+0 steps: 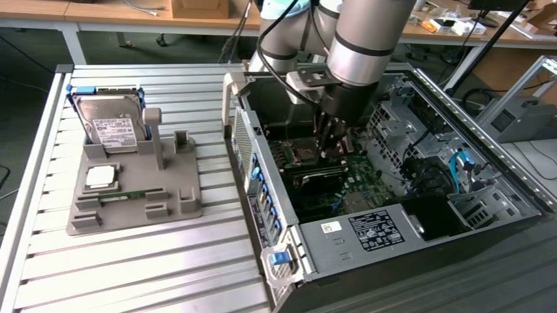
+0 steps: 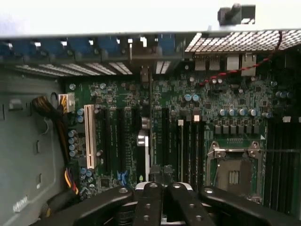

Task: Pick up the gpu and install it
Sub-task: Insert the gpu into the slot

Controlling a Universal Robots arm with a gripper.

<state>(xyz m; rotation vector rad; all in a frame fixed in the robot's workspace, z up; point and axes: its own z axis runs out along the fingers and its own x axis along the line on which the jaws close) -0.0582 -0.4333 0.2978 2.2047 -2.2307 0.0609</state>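
Note:
My gripper (image 1: 335, 140) reaches down inside the open computer case (image 1: 261, 195), just above the green motherboard (image 1: 353, 179). In the wrist view its black fingers (image 2: 150, 202) are pressed together, empty, beside a thin card seen edge-on, the gpu (image 2: 148, 141). A silver part of the gpu shows beside the card's edge. The gpu stands upright at the row of black expansion slots (image 2: 120, 136), lined up along them. Whether its lower edge is fully in a slot is hidden. A white slot (image 2: 90, 141) lies to one side, and the CPU socket (image 2: 233, 172) to the other.
On the slatted table at the exterior view's left stands a grey fixture (image 1: 130, 202) holding a silver hard drive (image 1: 113, 127), a processor chip (image 1: 102, 175) and a narrow memory stick (image 1: 130, 193). Case walls, drive cages (image 1: 409, 124), the power supply (image 1: 379, 228) and cable bundles (image 2: 49, 110) crowd the gripper.

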